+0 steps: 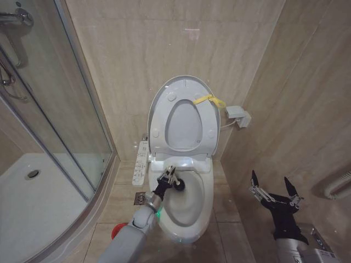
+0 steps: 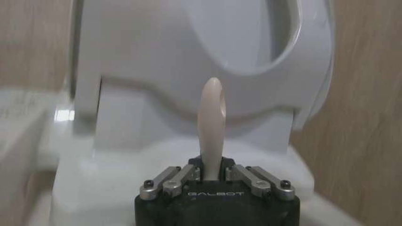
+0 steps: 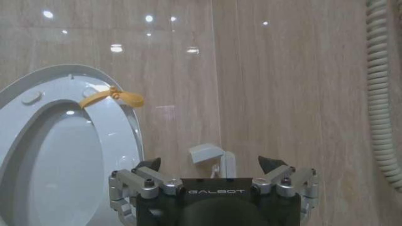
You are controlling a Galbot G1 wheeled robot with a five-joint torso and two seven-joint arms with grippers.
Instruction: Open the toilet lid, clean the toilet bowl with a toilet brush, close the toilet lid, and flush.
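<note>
The toilet lid [image 1: 185, 83] stands upright against the wall, its yellow strap [image 1: 210, 99] at the top, and the ring seat [image 1: 162, 125] is raised against it. My left gripper [image 1: 168, 176] is over the back left rim of the toilet bowl [image 1: 206, 204], shut on the toilet brush. The brush's dark head [image 1: 179, 187] sits inside the bowl. In the left wrist view the pale handle [image 2: 212, 117] sticks up between the closed fingers [image 2: 188, 173]. My right gripper [image 1: 274, 189] hangs open and empty to the right of the toilet. A red cup holder [image 1: 115, 232] peeks out behind the left arm.
A white button panel [image 1: 142, 160] runs along the bowl's left side. The glass shower enclosure [image 1: 55, 115] and its tray [image 1: 33, 197] take up the left. A small white box [image 1: 238, 115] is on the wall right of the lid. A coiled hose [image 3: 380, 94] hangs at right.
</note>
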